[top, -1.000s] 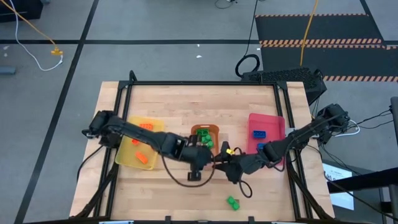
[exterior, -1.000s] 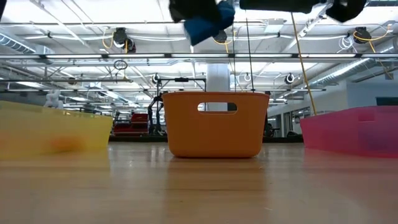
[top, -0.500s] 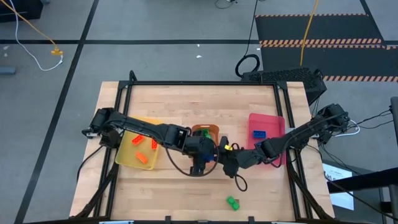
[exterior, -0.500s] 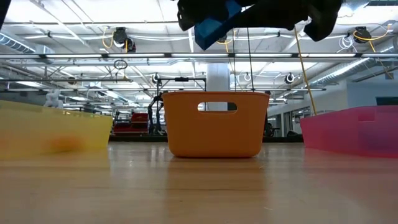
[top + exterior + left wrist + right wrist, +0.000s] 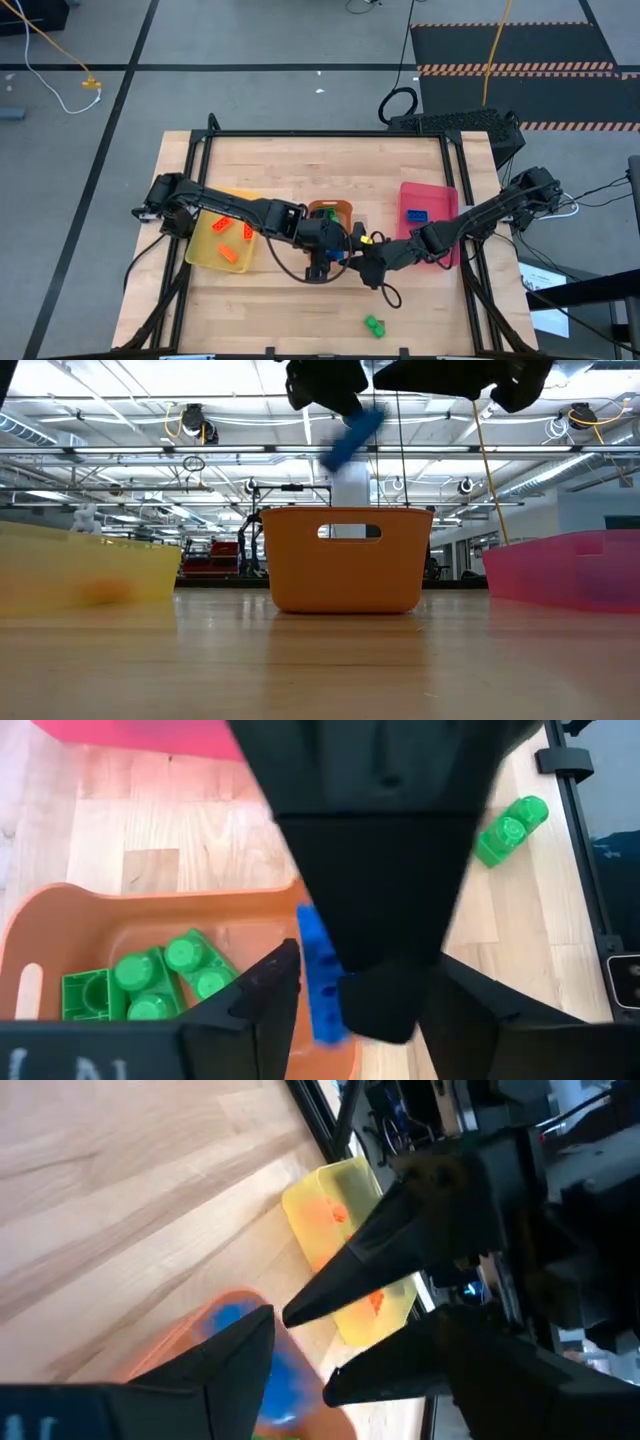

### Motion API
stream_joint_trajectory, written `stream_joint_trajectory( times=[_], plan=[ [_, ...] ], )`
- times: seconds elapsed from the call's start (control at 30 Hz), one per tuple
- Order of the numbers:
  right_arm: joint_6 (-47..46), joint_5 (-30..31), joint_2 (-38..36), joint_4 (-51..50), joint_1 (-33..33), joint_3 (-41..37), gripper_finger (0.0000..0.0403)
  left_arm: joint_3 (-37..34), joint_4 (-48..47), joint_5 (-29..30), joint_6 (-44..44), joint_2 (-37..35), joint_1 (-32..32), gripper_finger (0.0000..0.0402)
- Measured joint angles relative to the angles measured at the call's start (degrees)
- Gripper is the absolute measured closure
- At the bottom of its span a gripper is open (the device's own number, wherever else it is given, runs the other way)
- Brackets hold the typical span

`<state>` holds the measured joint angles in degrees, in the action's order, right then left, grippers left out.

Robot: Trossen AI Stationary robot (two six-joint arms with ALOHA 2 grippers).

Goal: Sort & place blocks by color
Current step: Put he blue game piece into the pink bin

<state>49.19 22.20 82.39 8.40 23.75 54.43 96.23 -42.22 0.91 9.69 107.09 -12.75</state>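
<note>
1. The yellow tray (image 5: pixel 224 243) sits at the left of the table (image 5: pixel 300 165) and holds a few orange blocks (image 5: pixel 228 254).
2. The orange tray (image 5: pixel 330 212) stands in the middle, with green blocks (image 5: pixel 150 985) lying in it.
3. The pink tray (image 5: pixel 428 210) sits at the right and holds a blue block (image 5: pixel 415 215) near its far end.
4. The left gripper (image 5: pixel 332 250) and right gripper (image 5: pixel 366 262) meet nose to nose over the near part of the orange tray.
5. A second blue block (image 5: pixel 352 437) shows tilted and blurred in the air between them, over the orange tray's near rim; neither gripper clearly has it, and the right gripper's fingers stand apart. How far the left one is parted I cannot tell.
6. One green block (image 5: pixel 374 325) lies alone on the bare wood near the table's front edge, well apart from the trays.
7. Beyond the table lies grey floor with cables and striped mats; the far strip of the tabletop is free.
</note>
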Motion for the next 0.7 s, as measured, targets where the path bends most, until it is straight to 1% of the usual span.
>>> stream_joint_trajectory(
  times=[0.13,0.23,0.43,0.5,0.57,0.63,0.7],
  plan=[
    [0.35,-0.26,0.00,-0.20,-0.07,0.00,0.0150,0.00,0.06,0.01,0.00,0.00,0.04,0.0262],
    [0.76,-2.03,0.02,-1.60,-0.06,0.00,0.0155,0.00,-0.03,0.01,-0.02,0.00,0.17,0.0300],
    [-1.72,-1.19,0.04,-4.10,-0.06,0.00,0.0156,0.00,-3.80,0.01,-0.11,0.00,0.20,0.0366],
    [-1.92,-0.99,0.04,-3.95,-0.07,0.00,0.0156,0.00,-5.56,0.19,-0.82,0.00,0.20,0.0379],
    [-1.97,1.00,0.04,-3.96,0.00,0.00,0.0156,0.00,-7.25,1.69,-1.74,0.00,0.25,0.0385],
    [-1.97,3.75,0.04,-4.43,0.00,0.00,0.0156,0.00,-8.69,3.25,-2.78,0.09,0.57,0.0384],
    [-2.82,6.88,0.04,-4.82,-0.05,0.00,0.0156,-0.01,-8.77,3.51,-3.53,0.52,1.37,0.0375]
  ],
)
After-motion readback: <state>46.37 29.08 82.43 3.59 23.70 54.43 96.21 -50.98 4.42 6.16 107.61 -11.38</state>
